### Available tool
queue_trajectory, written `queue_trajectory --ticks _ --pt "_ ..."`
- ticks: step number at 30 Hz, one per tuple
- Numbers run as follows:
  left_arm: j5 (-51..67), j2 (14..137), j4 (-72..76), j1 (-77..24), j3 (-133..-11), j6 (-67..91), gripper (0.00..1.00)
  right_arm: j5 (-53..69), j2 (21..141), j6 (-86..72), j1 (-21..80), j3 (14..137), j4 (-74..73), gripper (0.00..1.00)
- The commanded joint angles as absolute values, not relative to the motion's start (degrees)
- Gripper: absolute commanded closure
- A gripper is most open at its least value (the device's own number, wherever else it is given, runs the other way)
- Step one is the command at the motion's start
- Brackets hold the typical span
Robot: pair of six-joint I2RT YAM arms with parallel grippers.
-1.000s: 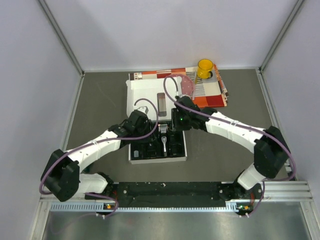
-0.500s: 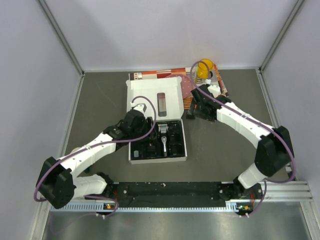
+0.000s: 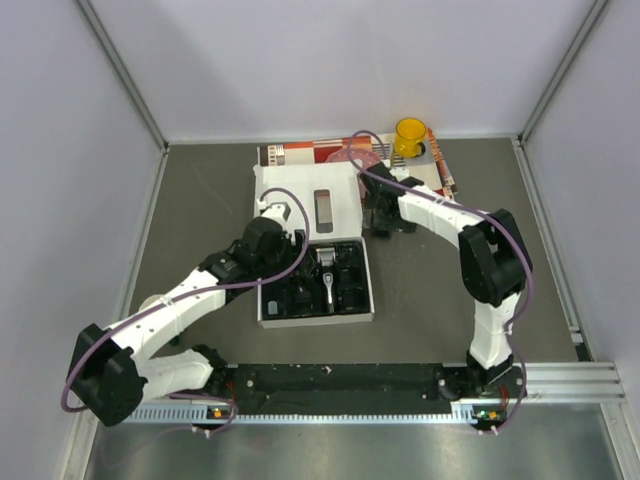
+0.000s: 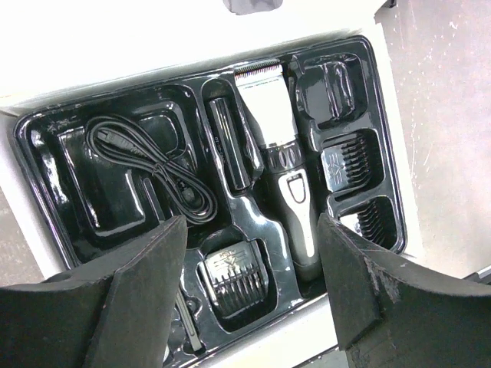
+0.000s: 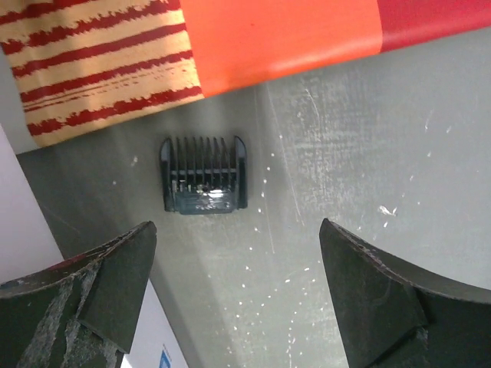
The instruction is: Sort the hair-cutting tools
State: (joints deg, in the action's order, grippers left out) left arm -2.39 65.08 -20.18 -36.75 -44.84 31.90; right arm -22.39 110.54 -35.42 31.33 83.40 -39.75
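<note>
- Left wrist view: my left gripper [image 4: 252, 238] is hanging open over the black tray [image 4: 34, 153], which is holding the clipper [image 4: 280, 169], cord [image 4: 149, 169] and tray combs [image 4: 230, 280]
- My right gripper [image 5: 238, 238] is hovering open above a lone guard comb [image 5: 203, 176] lying on the table [image 5: 345, 153], just beside the striped mat [image 5: 107, 61]
- Embossed marks on the tray combs are showing too small to read
</note>
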Motion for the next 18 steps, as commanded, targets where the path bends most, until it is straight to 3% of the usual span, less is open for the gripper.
queue_trajectory --ticks 1,10,18 --pt "-3.3 63.5 -18.4 -36.2 -46.0 30.8 0.26 -21.5 113.0 -32.6 30.6 87.6 -36.9 0.12" --pt "-3.0 63.8 -18.2 -35.7 -45.8 30.9 0.26 -14.9 115.6 -29.8 28.3 85.6 -34.0 0.14" --pt "-2.4 64.2 -18.1 -35.5 -45.7 31.2 0.27 -14.7 117.8 -29.3 27.7 84.9 -33.4 0.23"
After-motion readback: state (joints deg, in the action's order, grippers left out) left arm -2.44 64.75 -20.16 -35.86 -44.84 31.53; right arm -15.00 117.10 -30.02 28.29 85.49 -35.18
